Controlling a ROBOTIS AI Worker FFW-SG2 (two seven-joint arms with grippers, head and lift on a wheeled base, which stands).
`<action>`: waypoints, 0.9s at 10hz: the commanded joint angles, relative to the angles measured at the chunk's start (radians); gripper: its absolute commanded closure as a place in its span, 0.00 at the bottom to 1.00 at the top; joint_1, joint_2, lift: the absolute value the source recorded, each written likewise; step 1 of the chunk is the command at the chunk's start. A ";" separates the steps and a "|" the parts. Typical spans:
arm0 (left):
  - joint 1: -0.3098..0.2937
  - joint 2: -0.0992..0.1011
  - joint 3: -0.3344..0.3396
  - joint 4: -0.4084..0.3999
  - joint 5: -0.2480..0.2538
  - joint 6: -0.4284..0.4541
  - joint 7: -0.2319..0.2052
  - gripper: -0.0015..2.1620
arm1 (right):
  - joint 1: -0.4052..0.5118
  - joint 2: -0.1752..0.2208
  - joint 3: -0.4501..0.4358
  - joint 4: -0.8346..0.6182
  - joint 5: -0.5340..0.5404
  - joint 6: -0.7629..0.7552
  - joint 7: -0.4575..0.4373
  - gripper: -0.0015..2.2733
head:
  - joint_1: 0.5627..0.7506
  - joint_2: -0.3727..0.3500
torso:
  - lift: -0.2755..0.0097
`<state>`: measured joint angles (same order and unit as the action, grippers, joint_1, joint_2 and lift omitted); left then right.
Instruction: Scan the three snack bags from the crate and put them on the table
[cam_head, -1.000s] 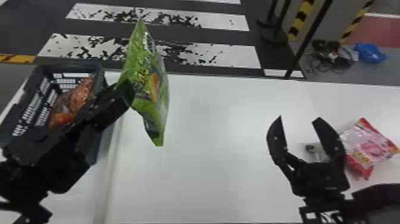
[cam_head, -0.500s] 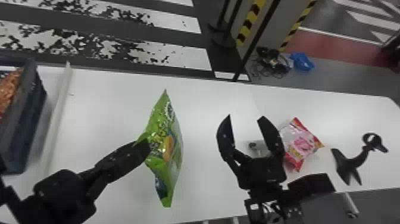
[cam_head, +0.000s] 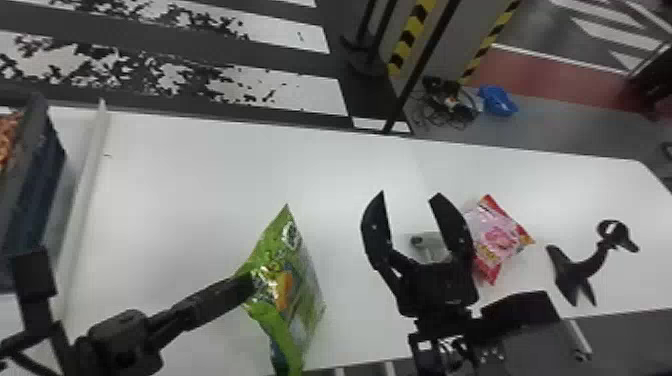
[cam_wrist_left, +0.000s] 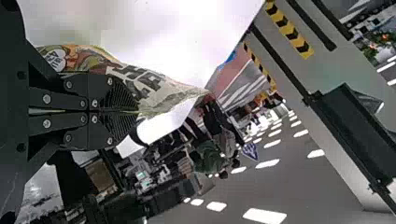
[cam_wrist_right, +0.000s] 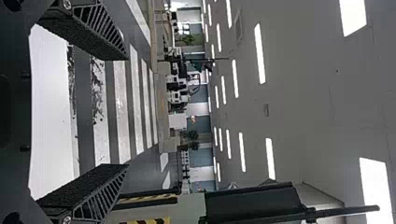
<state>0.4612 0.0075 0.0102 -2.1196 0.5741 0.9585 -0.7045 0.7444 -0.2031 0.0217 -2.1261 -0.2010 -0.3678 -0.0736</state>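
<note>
The left pincer (cam_head: 246, 286) has the green snack bag (cam_head: 295, 292) nipped by its left side, out above the table (cam_head: 200, 175). From here, the bag's free side faces the spread right pincer (cam_head: 410, 194), so any handover would probably go rightward, across that gap.

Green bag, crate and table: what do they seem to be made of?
The green bag looks like thin, glossy plastic film, possibly foil-lined: it folds and catches small highlights. The crate, at the head view's left edge, seems to be hard, dull plastic, judging by its stiff, dark blue wall. The table has a smooth white top with a soft sheen, perhaps laminate or painted board.
</note>
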 joint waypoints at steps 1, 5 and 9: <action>-0.055 -0.001 0.008 0.092 -0.054 0.020 0.000 0.83 | 0.003 -0.004 -0.002 -0.002 0.000 -0.001 0.000 0.03 | 0.70 0.03 | 0.64; -0.102 -0.001 0.001 0.130 -0.180 0.004 0.119 0.83 | -0.004 -0.016 -0.006 -0.003 -0.011 -0.001 0.000 0.03 | 0.70 0.03 | 0.64; -0.207 0.000 -0.019 0.219 -0.249 -0.146 0.249 0.00 | -0.016 -0.024 -0.023 0.012 -0.015 0.011 0.000 0.02 | 0.70 0.14 | 0.64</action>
<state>0.2729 0.0077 -0.0056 -1.9192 0.3320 0.8183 -0.4566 0.7310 -0.2268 0.0003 -2.1179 -0.2169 -0.3599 -0.0736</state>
